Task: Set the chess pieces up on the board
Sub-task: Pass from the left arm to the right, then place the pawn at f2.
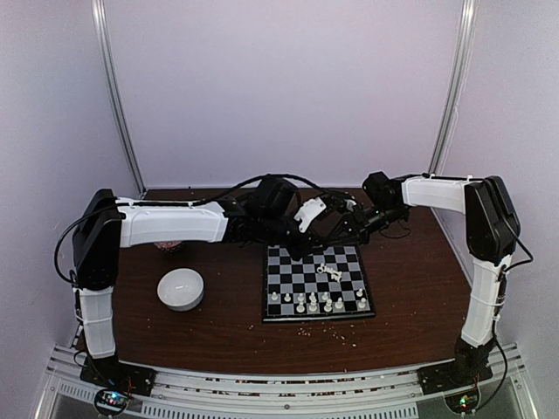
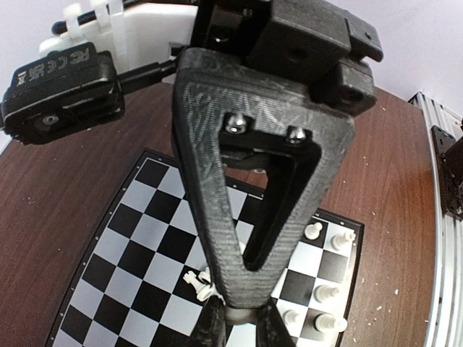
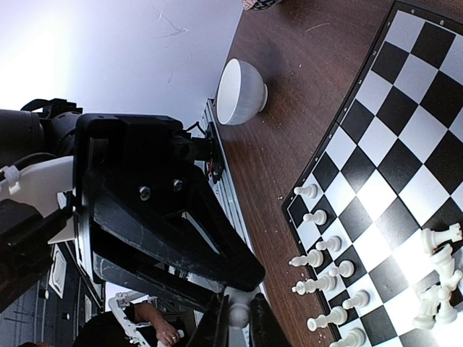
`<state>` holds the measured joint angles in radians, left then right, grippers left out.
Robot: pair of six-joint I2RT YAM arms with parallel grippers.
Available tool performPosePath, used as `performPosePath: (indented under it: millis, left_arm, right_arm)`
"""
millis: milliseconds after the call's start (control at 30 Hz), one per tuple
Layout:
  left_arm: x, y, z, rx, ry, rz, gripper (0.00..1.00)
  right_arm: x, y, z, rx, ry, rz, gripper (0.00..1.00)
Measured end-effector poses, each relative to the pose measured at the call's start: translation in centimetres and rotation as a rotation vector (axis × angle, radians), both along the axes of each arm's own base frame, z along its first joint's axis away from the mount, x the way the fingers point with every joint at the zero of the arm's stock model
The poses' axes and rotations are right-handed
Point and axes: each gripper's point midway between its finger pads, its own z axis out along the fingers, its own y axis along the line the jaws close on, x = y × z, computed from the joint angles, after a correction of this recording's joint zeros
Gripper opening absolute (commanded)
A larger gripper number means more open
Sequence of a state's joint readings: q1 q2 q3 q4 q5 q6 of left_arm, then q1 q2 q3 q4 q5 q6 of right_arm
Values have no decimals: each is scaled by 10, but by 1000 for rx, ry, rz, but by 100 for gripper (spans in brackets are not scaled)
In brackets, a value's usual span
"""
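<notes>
The board (image 1: pixel 281 301) lies at the table's middle. A number of white chess pieces (image 1: pixel 300 304) stand along its near rows, and a few more (image 1: pixel 329 272) lie tipped over near its centre. Both arms meet above the board's far edge. My left gripper (image 1: pixel 302 252) (image 2: pixel 242 316) is shut on a small white chess piece (image 2: pixel 239 313), high above the board. Standing pieces (image 2: pixel 326 292) show to its right. My right gripper (image 1: pixel 335 237) (image 3: pixel 239 318) is raised and shut on a round-headed white chess piece (image 3: pixel 239 315). Below it are the standing pieces (image 3: pixel 317 257) and the fallen heap (image 3: pixel 438 288).
A round white bowl (image 1: pixel 181 289) (image 3: pixel 241 92) sits left of the board. A small patterned object (image 1: pixel 168 247) is half hidden behind the left arm. Pale crumbs (image 1: pixel 325 330) are scattered on the brown table between the board and the front rail (image 1: pixel 279 384).
</notes>
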<state>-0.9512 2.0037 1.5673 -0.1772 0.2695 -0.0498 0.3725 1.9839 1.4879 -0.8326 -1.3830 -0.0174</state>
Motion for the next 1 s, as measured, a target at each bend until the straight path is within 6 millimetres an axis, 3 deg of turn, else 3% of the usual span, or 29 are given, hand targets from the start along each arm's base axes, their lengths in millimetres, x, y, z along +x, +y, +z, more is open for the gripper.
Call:
performPosePath:
  millis: [200,333,567,700,800,1000]
  left_arm:
    - [-1,0,0,3,-3,-1,25]
    - [1,0,-1,6,-8,6,31]
    - [-10,23,-11,23,-6,31,35]
    - [-11,34,-1,2,-17,59,35]
    - [-5,39,6,-34,-15,96,35]
    - [25,57,8,-87,26,226,35]
  right_arm:
    - [0,-1,-2,-6,-15,2,5]
    - [0,-1,-5,-31,-61,7,5]
    - [-8,-20,15,-135,-362,13,5]
    - [-25,-39,23,-225,-564,20,5]
    - [-39,-48,9,-311,-673,53,5]
    - [-72,-56,-39,-474,-818,191,6]
